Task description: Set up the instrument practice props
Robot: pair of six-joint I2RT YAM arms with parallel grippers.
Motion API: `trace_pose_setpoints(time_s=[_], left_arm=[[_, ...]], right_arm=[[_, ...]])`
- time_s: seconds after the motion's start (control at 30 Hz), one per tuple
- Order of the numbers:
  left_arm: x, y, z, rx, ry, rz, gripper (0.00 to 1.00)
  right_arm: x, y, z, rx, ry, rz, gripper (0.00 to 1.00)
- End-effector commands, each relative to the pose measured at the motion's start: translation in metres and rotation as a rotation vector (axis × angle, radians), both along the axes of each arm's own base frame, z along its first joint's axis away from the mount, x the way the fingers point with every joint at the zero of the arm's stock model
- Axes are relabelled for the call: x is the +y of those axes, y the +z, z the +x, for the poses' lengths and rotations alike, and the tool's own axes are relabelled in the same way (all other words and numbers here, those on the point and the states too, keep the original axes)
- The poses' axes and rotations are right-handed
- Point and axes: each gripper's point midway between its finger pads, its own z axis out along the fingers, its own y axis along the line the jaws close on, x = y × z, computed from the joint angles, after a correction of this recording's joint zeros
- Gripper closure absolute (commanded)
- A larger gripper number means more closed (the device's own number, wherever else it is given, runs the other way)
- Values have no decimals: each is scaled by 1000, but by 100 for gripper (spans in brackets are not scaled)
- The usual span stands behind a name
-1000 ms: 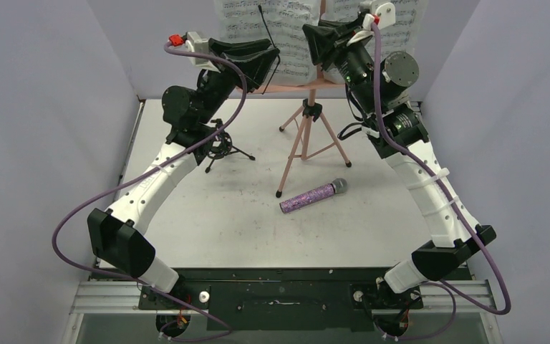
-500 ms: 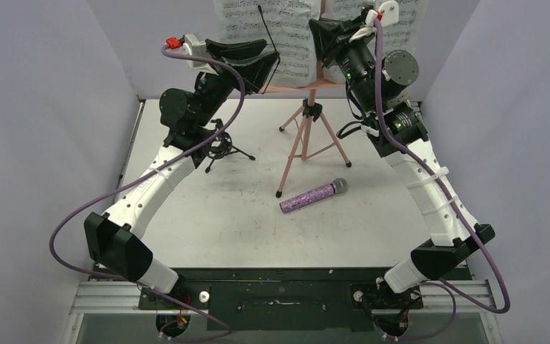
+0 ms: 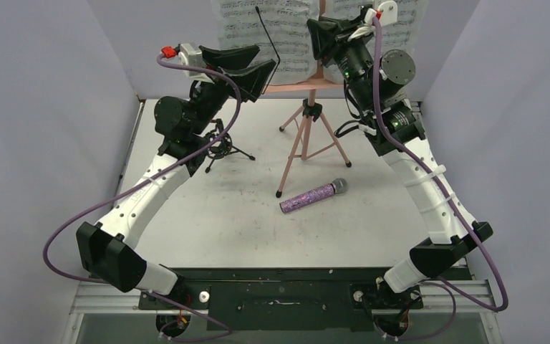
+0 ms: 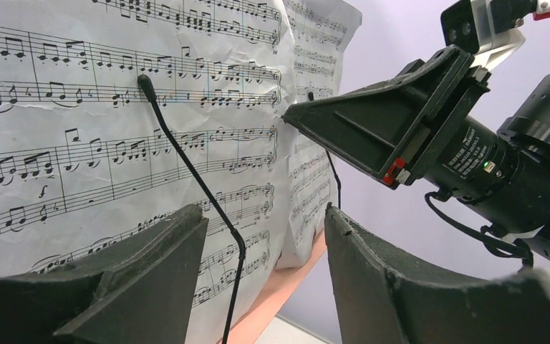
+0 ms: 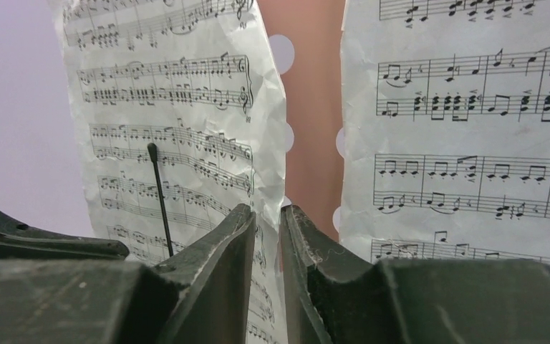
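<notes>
Pink perforated music stand with tripod legs (image 3: 302, 136) is up at twelve o'clock on the scuffed white table (image 3: 208, 229), and we've got movement! Our left gripper (image 4: 265, 215) has slid back towards nine o'clock, away from the left white sheet-music page (image 3: 290, 29). Its jaws are spread wide and empty, with the thin black wire page-holder (image 4: 186, 158) framed between them. Our right gripper (image 5: 266, 208) has stayed at about the same height. Its jaws are down to a sliver and that page's right edge seems to run into the gap, so we read it as a pinch. The right white sheet-music page (image 5: 473, 143) hangs untouched beside it.

We'd call the pages nearly settled. Still waiting is the purple glitter microphone with silver head (image 3: 314, 196), lying flat mid-table at five o'clock of the stand's feet. It is well apart from the small black shock-mount tripod (image 3: 222, 147), upright at ten o'clock. Plain pale lavender walls (image 3: 36, 107) box us in on three sides.
</notes>
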Motion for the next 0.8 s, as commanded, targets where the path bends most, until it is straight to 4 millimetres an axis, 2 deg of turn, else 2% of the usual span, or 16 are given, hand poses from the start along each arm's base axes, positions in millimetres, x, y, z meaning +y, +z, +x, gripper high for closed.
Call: trace_pose_setpoints(time_s=[0.0, 0.13, 0.2, 0.37, 0.53, 0.7, 0.77], left_arm=[[15, 16, -13, -48, 37, -21, 40], [17, 15, -15, -58, 40, -27, 38], [19, 15, -16, -58, 38, -41, 37], [22, 13, -16, -42, 20, -64, 34], [23, 15, -28, -93, -6, -73, 26], [23, 6, -39, -132, -32, -69, 23], [26, 2, -43, -142, -31, -69, 22]], right_arm=[[-20, 28, -22, -71, -32, 65, 73], [-26, 29, -28, -79, -45, 67, 46], [-29, 29, -31, -81, -45, 71, 38], [-34, 27, -41, -82, -46, 71, 28], [-36, 16, -50, -72, -24, 75, 17], [-40, 5, -65, -78, 4, 77, 2], [-41, 0, -71, -78, 17, 69, 0]])
